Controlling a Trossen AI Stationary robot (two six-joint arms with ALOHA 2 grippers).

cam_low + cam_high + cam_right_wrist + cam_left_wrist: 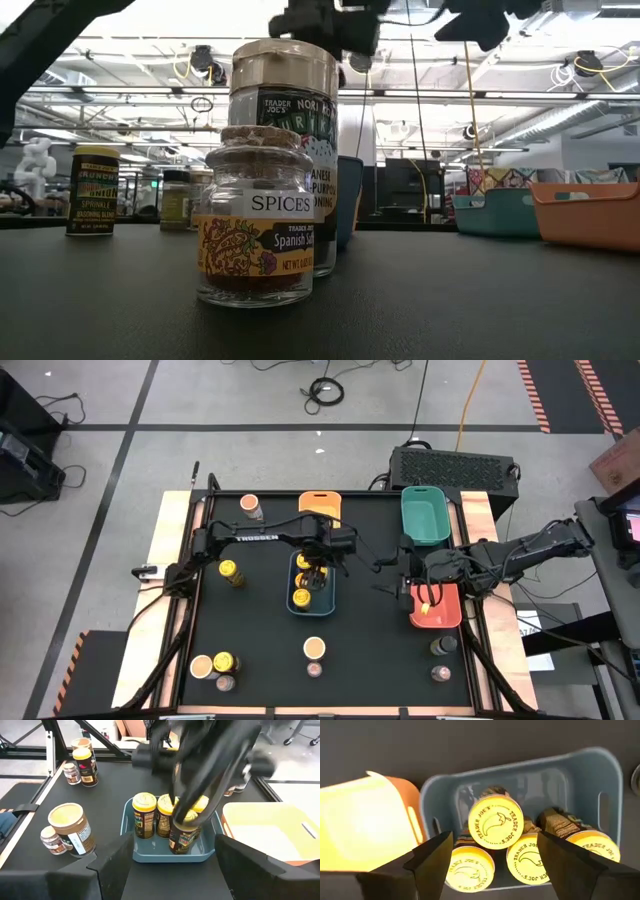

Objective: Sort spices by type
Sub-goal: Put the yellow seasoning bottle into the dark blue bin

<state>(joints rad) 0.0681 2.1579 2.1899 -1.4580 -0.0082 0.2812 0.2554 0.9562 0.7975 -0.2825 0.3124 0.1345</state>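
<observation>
At worktop [380, 660] centre: one blue tray [311, 612] holding four yellow-lidded jars [496, 822]. Three stand upright and one sits under the left arm, apparently tilted.

Left end effector [494, 836] positioned directly over that tray. Fingers spread wider than a lid, gripping nothing.

Right end effector [410, 588] positioned between the blue tray and the red tray [450, 622], close to the red tray's edge. Fingers spread wide, nothing between them.

Trays counted: four.
- Blue tray at centre.
- Orange-yellow tray [320, 503] at the back edge.
- Green tray [425, 535] toward the back right corner.
- Red tray toward the right edge.

Jars counted loose on the worktop: ten.
- Back left corner: one peach-topped tub [250, 503], with what looks like a smaller jar [257, 516] touching it.
- Left of the blue tray, well apart from it: one yellow-lidded jar [230, 570].
- Front left corner: three close together, namely one peach-topped tub [202, 666], one yellow-lidded jar [223, 660] and one small brownish-lidded jar [225, 682].
- Front edge, middle: one tall peach-topped tub [285, 110] with one short pinkish-brown-lidded jar [258, 225] just in front of it. The short jar is labelled "SPICES".
- Front right corner: one dark-lidded jar [443, 645] and one pinkish-brown-lidded jar [440, 674].

Totals by lid: six yellow, three peach-topped tubs, five smaller brownish or dark.
</observation>
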